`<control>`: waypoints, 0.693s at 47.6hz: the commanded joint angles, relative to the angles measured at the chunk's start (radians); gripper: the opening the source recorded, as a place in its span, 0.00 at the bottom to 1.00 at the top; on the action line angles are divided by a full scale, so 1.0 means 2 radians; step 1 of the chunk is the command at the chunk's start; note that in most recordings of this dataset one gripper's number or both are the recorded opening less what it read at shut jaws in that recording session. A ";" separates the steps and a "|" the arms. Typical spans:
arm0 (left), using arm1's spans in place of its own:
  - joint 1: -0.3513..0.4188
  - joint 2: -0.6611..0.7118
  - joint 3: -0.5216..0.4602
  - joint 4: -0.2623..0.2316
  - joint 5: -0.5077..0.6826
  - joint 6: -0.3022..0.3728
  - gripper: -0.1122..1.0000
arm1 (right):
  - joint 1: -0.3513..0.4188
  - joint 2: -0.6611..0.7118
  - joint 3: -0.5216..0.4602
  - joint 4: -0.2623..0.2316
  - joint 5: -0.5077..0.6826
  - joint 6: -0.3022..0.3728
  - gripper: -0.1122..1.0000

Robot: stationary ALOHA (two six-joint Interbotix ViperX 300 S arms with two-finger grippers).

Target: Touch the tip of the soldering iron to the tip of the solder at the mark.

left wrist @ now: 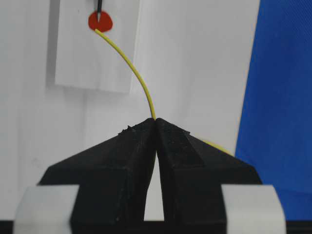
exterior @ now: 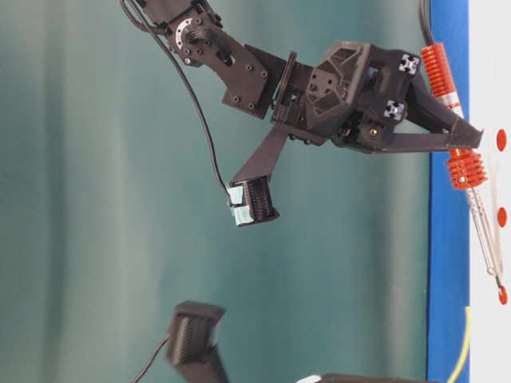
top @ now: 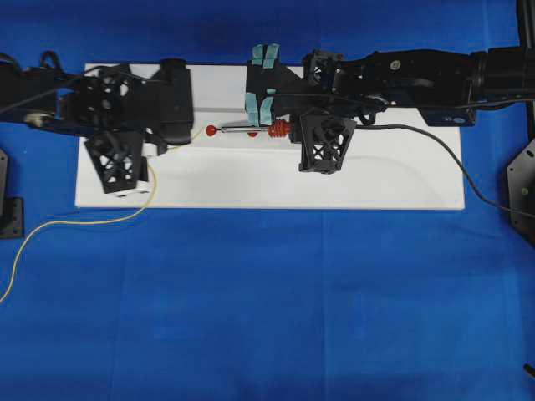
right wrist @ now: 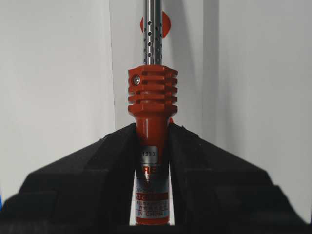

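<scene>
A deep blue cloth [top: 267, 317] covers the whole table, and on it lies a long white board [top: 251, 188] running left to right, with a narrower white strip [left wrist: 92, 58] set on its far part. That strip carries red dots; the one that matters, the mark [left wrist: 100, 22], sits near the board's middle-left. The right gripper [right wrist: 152, 141] is pinched on the iron [right wrist: 152, 97], its black fingers [right wrist: 97, 165] clamped on the orange-red handle just below the ribbed collar, with the printed label showing between them. From there the perforated metal shaft runs out along the strip, and in the left wrist view its dark point rests on the top of the mark. The iron's black cord [top: 435, 146] trails off over the board's right end and onto the cloth. The left gripper [left wrist: 156, 122] is pressed together on the solder [left wrist: 131, 63], the wire coming out right at the meeting of the two fingertips and arching up and left until its tip lies at the lower edge of the mark, just under the iron's point; whether the two tips actually touch I cannot tell, they are that close. Behind the left arm the rest of the solder loops off the board's near left corner and curls away over the cloth. From table level the backdrop is a plain dull green wall [exterior: 96, 199].
</scene>
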 commanded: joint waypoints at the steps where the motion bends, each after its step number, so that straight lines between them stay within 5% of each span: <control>1: -0.001 -0.026 0.000 0.001 0.000 -0.001 0.12 | 0.000 -0.007 -0.012 -0.002 -0.002 0.001 0.16; 16: -0.002 -0.038 0.011 0.000 -0.004 -0.005 0.12 | 0.001 -0.012 -0.012 -0.002 -0.001 0.002 0.16; 33: -0.001 -0.039 0.013 0.001 -0.004 -0.007 0.12 | 0.000 -0.098 0.040 -0.008 0.016 0.008 0.16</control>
